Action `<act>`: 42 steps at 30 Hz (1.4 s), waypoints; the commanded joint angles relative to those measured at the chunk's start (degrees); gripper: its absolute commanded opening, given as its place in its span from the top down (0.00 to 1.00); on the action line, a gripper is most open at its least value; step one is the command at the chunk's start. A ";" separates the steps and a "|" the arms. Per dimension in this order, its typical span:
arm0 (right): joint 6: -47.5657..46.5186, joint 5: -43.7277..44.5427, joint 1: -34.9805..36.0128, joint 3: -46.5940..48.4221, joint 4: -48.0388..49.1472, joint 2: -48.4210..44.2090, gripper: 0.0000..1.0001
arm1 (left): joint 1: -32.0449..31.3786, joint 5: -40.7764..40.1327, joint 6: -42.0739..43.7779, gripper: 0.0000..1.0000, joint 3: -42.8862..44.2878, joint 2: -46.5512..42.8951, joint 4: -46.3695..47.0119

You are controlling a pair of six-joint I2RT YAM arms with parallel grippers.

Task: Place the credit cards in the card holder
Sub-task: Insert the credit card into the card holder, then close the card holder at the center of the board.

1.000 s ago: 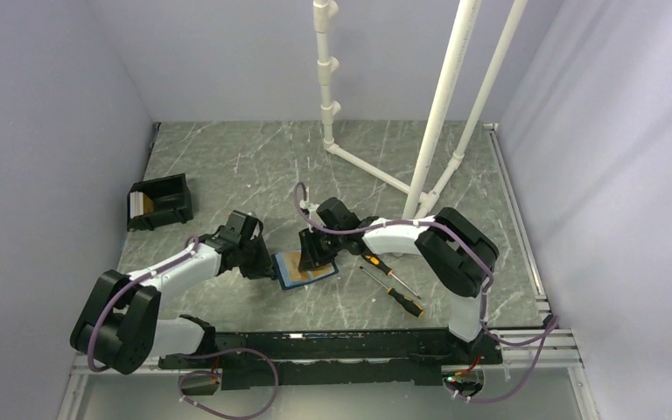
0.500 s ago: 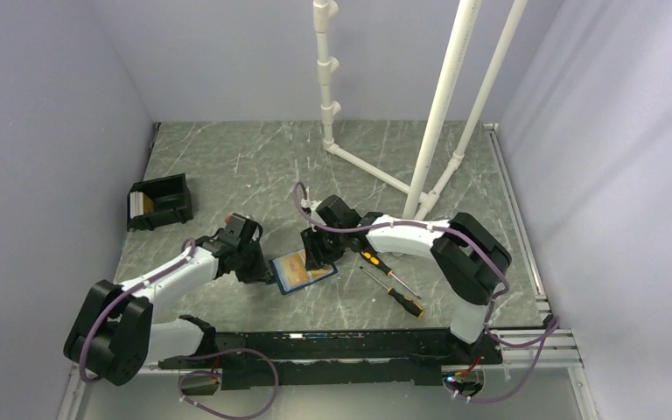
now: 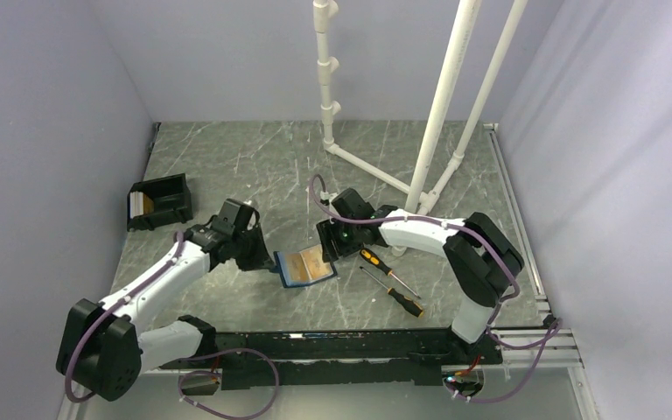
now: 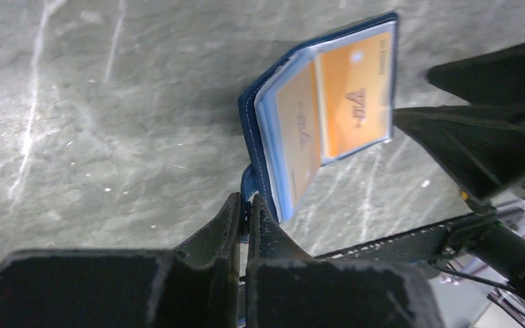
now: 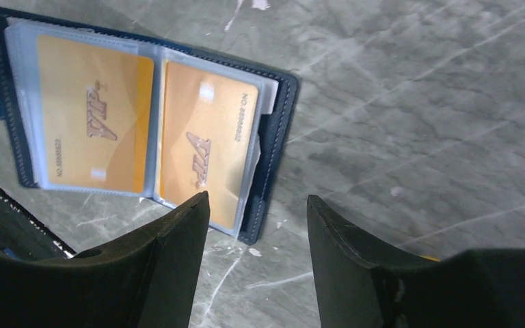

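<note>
While left jaws were clamped shut on clasp tab (image 4: 247, 183), card holder (image 3: 304, 266) was open, left side lifted off counter (image 3: 227, 166), frame centre, long axis left-right, two credit cards (image 5: 96, 123) sleeved. Right jaws, open and empty, hovered just right of it; left jaws nearer.

Both arms (image 3: 162, 280) are white shells with chunky black joints (image 3: 477, 254), purple cables (image 3: 315, 185) looped alongside; left gripper (image 4: 246, 205) and right gripper (image 5: 258, 201) are matte black.

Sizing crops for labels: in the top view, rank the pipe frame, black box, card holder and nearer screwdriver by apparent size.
1. pipe frame
2. black box and card holder: too alike to rank
3. nearer screwdriver: about as long, but far thinner
</note>
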 commanded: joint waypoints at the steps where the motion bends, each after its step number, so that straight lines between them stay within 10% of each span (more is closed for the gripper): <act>1: 2.77 -2.10 -0.71 0.28 1.59 0.27 0.42 | -0.21 4.29 1.79 0.94 4.08 0.45 -1.07; 6: 8.20 -4.15 -0.96 0.99 3.93 1.82 0.40 | -0.20 2.33 1.34 0.94 1.71 4.68 0.12; 18: 9.45 -0.95 -1.03 0.59 2.20 2.09 0.41 | -0.21 -3.26 1.71 0.36 3.06 -2.76 -4.33; 28: 9.95 -1.98 -1.93 -1.13 0.91 0.19 0.42 | -2.21 16.82 -1.33 0.80 0.41 6.32 18.48; 42: 14.36 -9.99 -1.83 -7.37 3.16 -2.06 0.45 | -7.25 5.92 -3.42 1.00 -4.31 16.44 20.47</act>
